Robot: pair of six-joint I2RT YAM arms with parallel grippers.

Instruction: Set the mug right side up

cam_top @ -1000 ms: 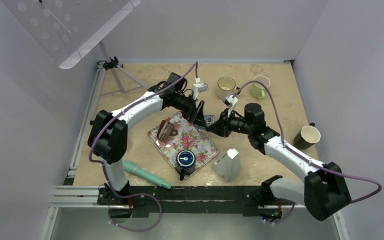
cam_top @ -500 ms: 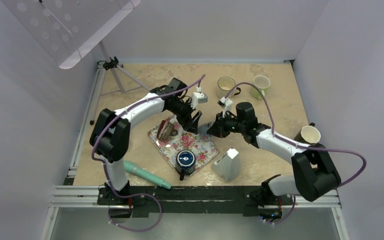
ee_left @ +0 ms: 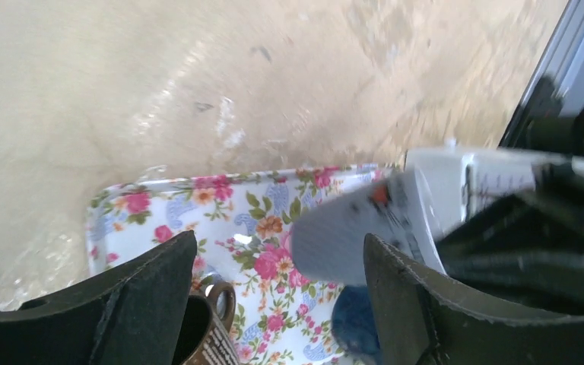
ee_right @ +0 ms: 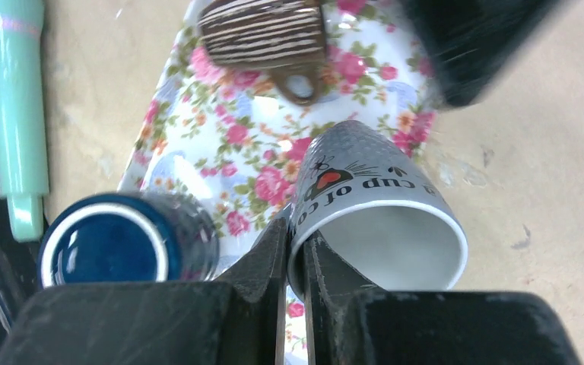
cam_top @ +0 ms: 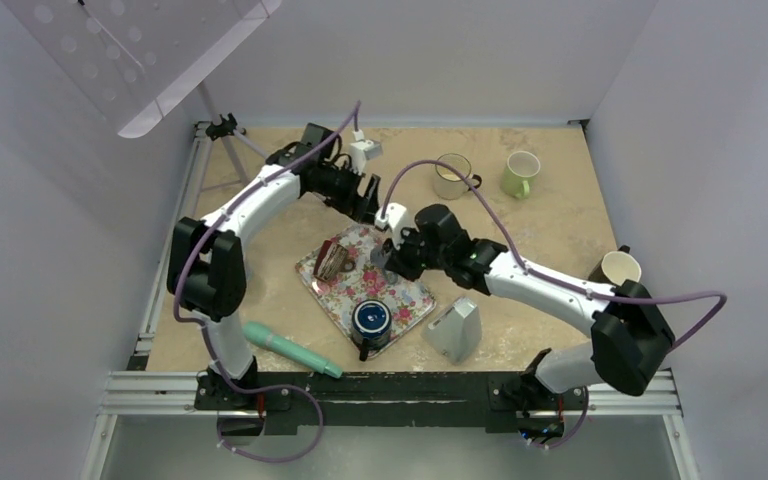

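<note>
Since the earlier frames, we note the left arm drawn back toward the far left and the right arm swung left over the floral tray (cam_top: pixel 412 298). Right gripper (ee_right: pixel 295 249) clenched on the rim of the grey mug (ee_right: pixel 365 198), one finger inside, one outside. Mug tilted over the tray's far-right part, mouth toward the wrist camera; we cannot tell if its base touches. Left gripper (ee_left: pixel 277 243) released, fingers spread, nothing between them, just beyond the tray's far edge. On the tray: brown striped mug (cam_top: pixel 333 260) on its side, far left; blue mug (cam_top: pixel 371 318) at the near corner. Teal cylinder (cam_top: pixel 290 348) on the table, near left.
</note>
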